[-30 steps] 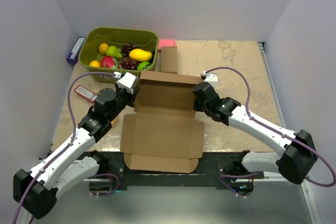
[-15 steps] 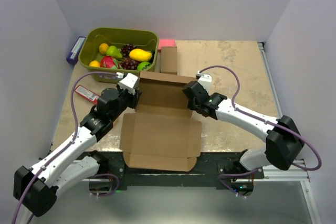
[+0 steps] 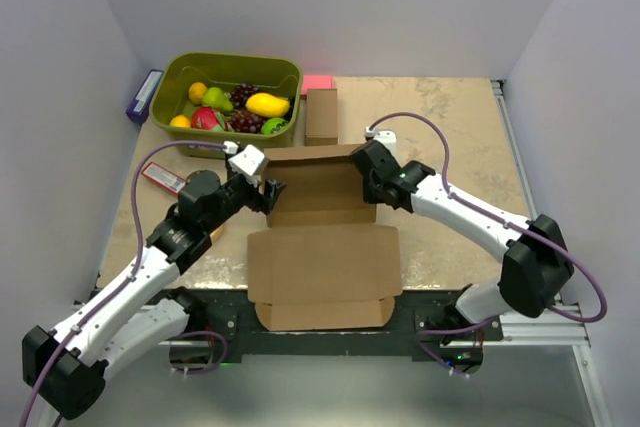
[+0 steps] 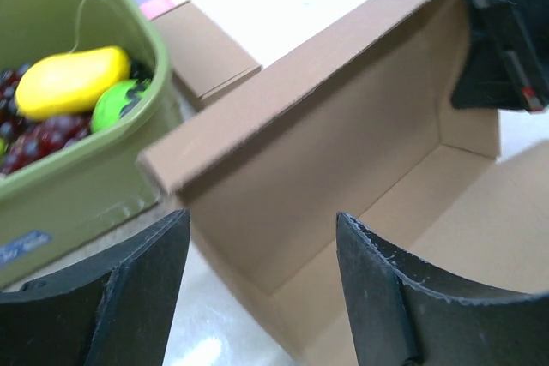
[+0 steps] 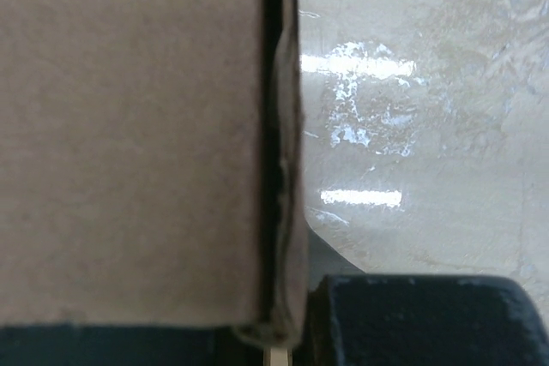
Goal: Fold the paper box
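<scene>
1. The paper box point(image 3: 322, 247) lies at the near middle of the counter point(image 3: 450, 137), between the two arms. I see its broad panel flat on the surface, its near flap reaching the counter's near edge, and its rear wall raised with a side flap turned in at the right end.
2. Left pincer point(image 3: 272, 193) – open. In the left wrist view I see both fingers point(image 4: 137, 289) spread wide, with the left end of the raised rear wall just ahead of the gap and not clamped.
3. Right pincer point(image 3: 366, 171) – closed on the box at its right rear corner. The right wrist view shows a doubled cardboard edge running down into the dark fingertip.
4. A green bin point(image 3: 170, 82) of toy fruit stands at the far left of the counter.
5. A small cardboard box point(image 3: 321, 114) sits just right of the bin, close behind the raised rear wall; I cannot tell whether they touch.
6. A pink item point(image 3: 318, 81) lies behind the small box.
</scene>
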Available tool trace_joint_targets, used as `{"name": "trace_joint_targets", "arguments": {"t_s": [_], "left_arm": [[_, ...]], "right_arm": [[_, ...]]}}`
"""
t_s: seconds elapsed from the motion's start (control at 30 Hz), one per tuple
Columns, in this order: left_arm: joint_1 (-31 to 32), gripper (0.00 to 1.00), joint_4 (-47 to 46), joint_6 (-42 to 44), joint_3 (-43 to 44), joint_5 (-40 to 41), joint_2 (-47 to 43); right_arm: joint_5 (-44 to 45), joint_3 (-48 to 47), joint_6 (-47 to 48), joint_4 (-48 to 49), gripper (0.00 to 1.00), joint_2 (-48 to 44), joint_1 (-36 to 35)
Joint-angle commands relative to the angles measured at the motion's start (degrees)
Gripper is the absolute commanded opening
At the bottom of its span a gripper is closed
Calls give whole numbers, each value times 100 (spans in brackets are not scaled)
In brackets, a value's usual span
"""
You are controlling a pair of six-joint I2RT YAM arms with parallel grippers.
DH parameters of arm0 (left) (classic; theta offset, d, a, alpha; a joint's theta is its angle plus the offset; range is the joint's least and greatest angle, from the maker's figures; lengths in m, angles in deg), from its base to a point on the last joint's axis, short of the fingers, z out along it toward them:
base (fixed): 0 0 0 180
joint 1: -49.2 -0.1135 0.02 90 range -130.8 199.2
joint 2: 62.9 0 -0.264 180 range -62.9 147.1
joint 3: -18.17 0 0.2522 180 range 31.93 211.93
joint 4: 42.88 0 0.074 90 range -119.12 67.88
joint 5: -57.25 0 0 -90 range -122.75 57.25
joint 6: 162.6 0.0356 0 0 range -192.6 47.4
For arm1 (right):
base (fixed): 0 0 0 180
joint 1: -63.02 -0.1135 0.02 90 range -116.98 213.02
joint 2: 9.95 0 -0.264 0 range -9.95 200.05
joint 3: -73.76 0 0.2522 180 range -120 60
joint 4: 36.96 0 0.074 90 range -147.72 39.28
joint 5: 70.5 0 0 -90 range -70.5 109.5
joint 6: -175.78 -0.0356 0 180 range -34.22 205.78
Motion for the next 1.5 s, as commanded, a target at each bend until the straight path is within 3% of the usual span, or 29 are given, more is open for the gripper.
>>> {"name": "trace_joint_targets", "arguments": {"t_s": [0.0,0.13,0.4,0.53,0.7,0.87,0.93,1.17,1.23,1.27,1.33,1.37,1.47], "left_arm": [[71,73,-427,662,330,-862,-1],[255,72,-155,1215,777,-942,359],[1072,73,-110,2208,1024,-344,729],[1143,74,180,2201,1104,-563,1027],[1231,73,-13,2183,1025,252,1204],[1389,71,-234,2236,893,509,1274],[1407,67,-225,2201,902,404,1327],[1451,12,-198,2043,893,114,1511],[1477,0,-172,2017,884,105,1538],[1486,0,-155,2008,893,148,1564],[1512,0,-111,1981,893,210,1582],[1512,0,-110,1955,902,323,1599],[1512,0,-110,1885,893,673,1643]], "right_arm": [[-766,-540,881,-505,0,-25,115],[-1039,-663,1207,-751,0,195,159],[-1452,-689,1234,-646,0,239,168],[-1488,-681,1225,-646,0,177,168],[-1646,-575,1286,-585,0,11,159],[-1752,-443,1321,-505,0,-78,159],[-1760,-435,1348,-497,0,-78,168],[-1892,-434,1375,-505,1,-121,168],[-1857,-461,1313,-514,13,-191,168],[-1840,-470,1287,-523,28,-227,159],[-1743,-522,1199,-575,45,-384,168],[-1691,-540,1173,-602,58,-455,168],[-1550,-601,1014,-664,73,-840,159]]}}
